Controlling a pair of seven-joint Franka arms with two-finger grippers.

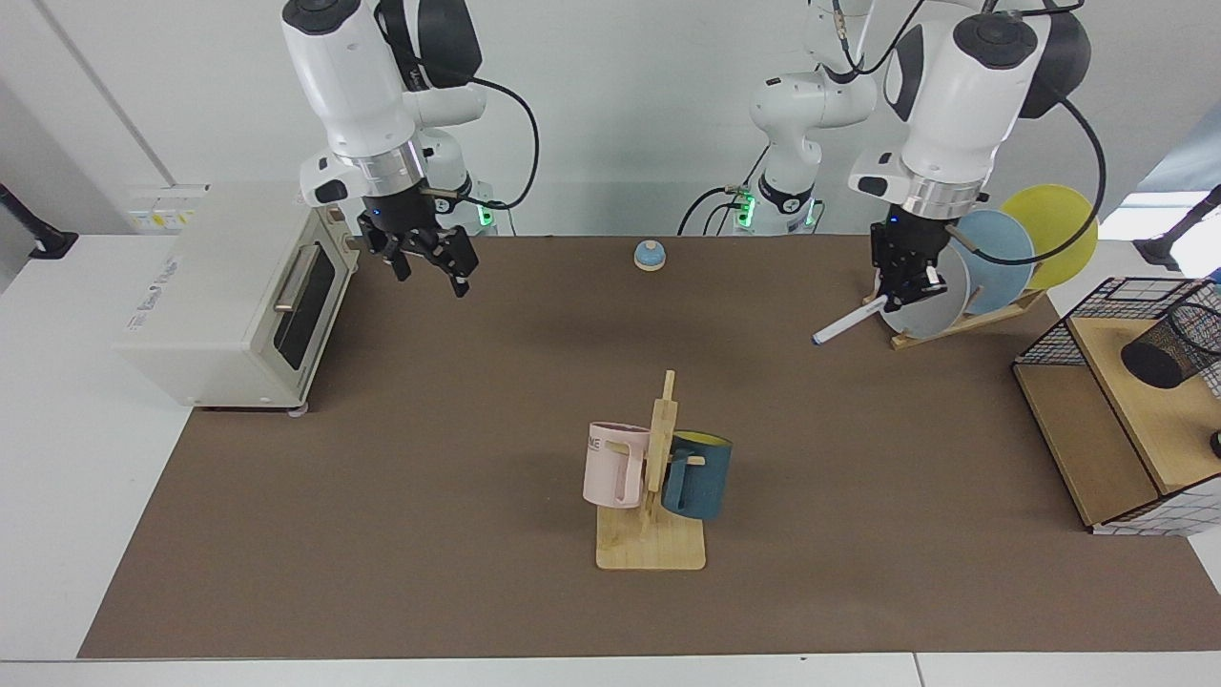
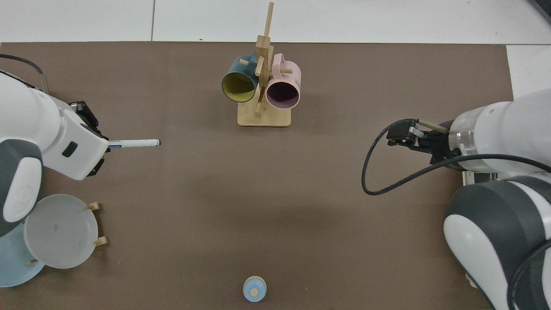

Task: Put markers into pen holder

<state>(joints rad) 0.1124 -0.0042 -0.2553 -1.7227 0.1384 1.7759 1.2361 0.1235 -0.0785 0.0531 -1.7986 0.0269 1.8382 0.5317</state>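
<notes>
The marker (image 1: 849, 322) is white with a blue cap. It hangs slanted above the mat in front of the plate rack, and my left gripper (image 1: 903, 290) is shut on its upper end. In the top view the marker (image 2: 133, 143) sticks out level from under that arm's hand. The pen holder (image 1: 1183, 342), a black mesh cup, lies tilted on the wooden panel inside the wire basket at the facing view's right edge, well to the right of the marker. My right gripper (image 1: 431, 272) hangs open and empty beside the toaster oven, seen also in the top view (image 2: 394, 138).
A wooden mug rack (image 1: 651, 544) with a pink mug and a blue mug stands mid-table. A toaster oven (image 1: 238, 296) sits at the left, and a plate rack (image 1: 963, 320) with three plates at the right. The wire basket (image 1: 1049, 339) stands beyond it. A small blue knob (image 1: 650, 255) sits near the arms' bases.
</notes>
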